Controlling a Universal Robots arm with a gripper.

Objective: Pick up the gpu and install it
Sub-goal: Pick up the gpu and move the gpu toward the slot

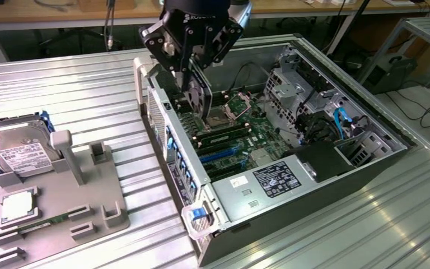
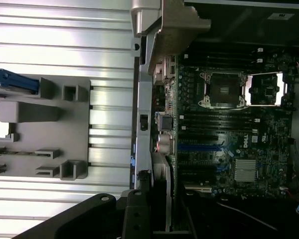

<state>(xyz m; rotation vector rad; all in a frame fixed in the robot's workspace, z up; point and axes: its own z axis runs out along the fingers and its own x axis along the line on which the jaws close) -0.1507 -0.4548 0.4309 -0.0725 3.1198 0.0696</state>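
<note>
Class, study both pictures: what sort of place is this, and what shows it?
Probably a robotics lab for computer assembly: an open computer case on a ribbed metal table, a gripper holding a graphics card over it, and a hard drive beside it.

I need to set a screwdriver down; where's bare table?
Bare table beyond the gray tray and at the exterior view's lower right beside the computer case. Crowded inside it, where the hand holds the graphics card.

White lettering reading DELL was seen on the dark green motherboard (image 2: 229, 124). Print on the white label of the silver hard drive (image 1: 15, 150) and on the black sticker (image 1: 277, 179) of the grey power supply could not be read.
</note>
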